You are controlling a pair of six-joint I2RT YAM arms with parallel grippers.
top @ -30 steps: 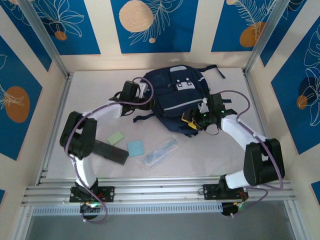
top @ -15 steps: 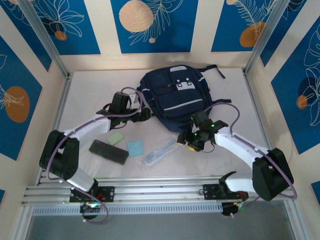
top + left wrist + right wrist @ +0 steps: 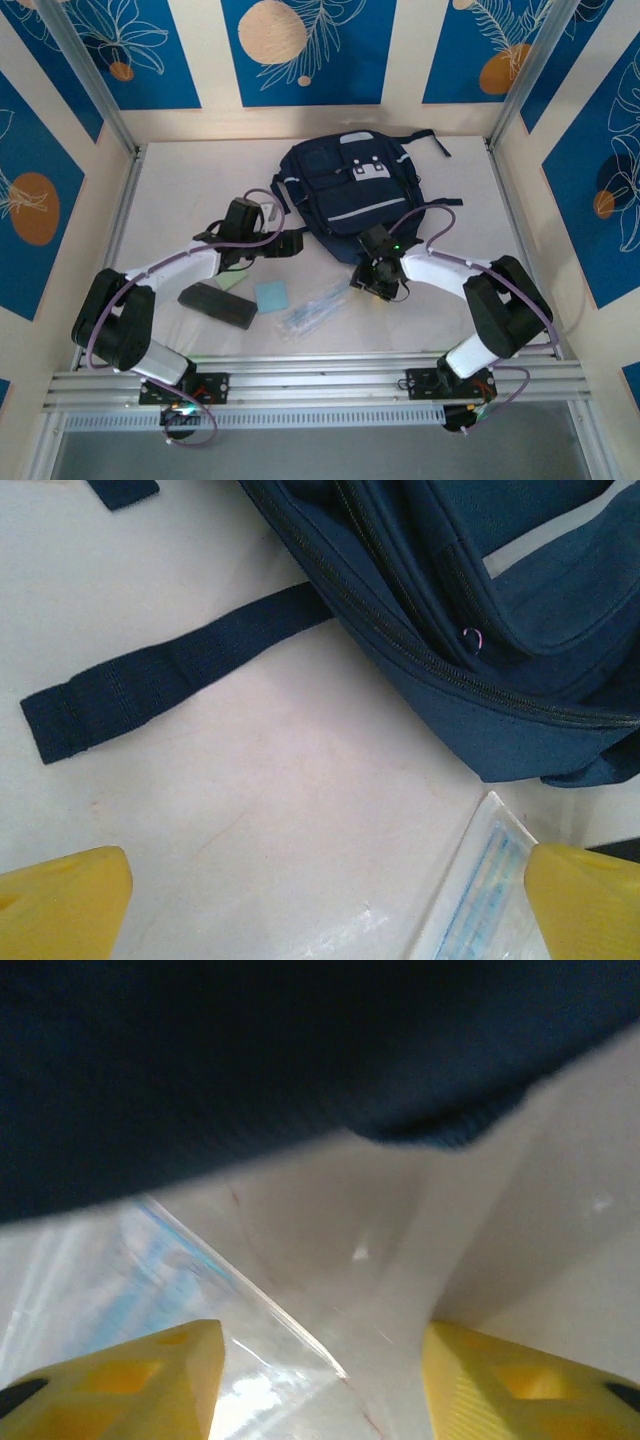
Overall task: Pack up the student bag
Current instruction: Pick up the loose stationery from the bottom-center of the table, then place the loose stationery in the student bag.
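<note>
Plainly, left pincer (image 3: pixel 322 895) and right pincer (image 3: pixel 320 1380) gape empty beside the student bag (image 3: pixel 345 200), its patch (image 3: pixel 367 171) print unreadable.

The student bag (image 3: pixel 345 200) is recorded in the upper centre of the top view, laid flat on the white surface with its front panel up. Dark navy fabric is noted, with thin white stripes across the front and a light grey patch (image 3: pixel 366 171) near the top. A dark strap (image 3: pixel 170 685) is laid flat, extended toward the left of the left wrist view. The zipper appears closed along the visible stretch.
</note>
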